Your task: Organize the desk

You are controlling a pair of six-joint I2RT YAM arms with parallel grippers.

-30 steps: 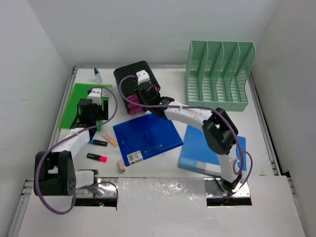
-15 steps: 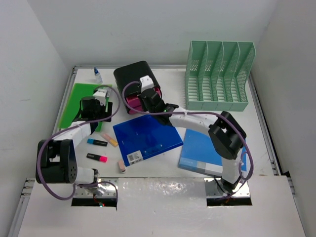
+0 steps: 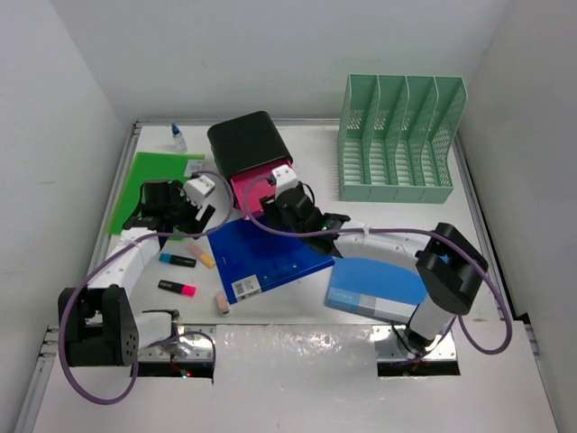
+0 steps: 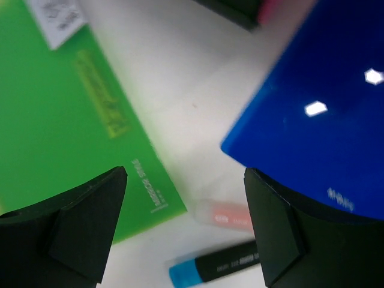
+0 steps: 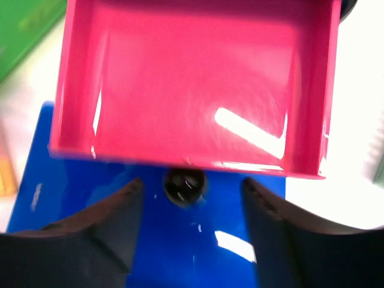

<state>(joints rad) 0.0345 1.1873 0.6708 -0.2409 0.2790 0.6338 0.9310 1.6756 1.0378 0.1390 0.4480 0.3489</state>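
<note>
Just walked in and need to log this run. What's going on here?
The right pincer hangs open around the black knob of the pink drawer, which stands pulled out of the black drawer box and looks empty. The left pincer, also open, hovers over the desk between the green folder and blue folder, above a blue highlighter. Nothing is gripped.

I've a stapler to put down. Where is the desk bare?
Bare desk lies right of the light blue folder, before the green rack, and at the back between rack and black drawer box. The left, around the highlighters and green folder, is crowded.
</note>
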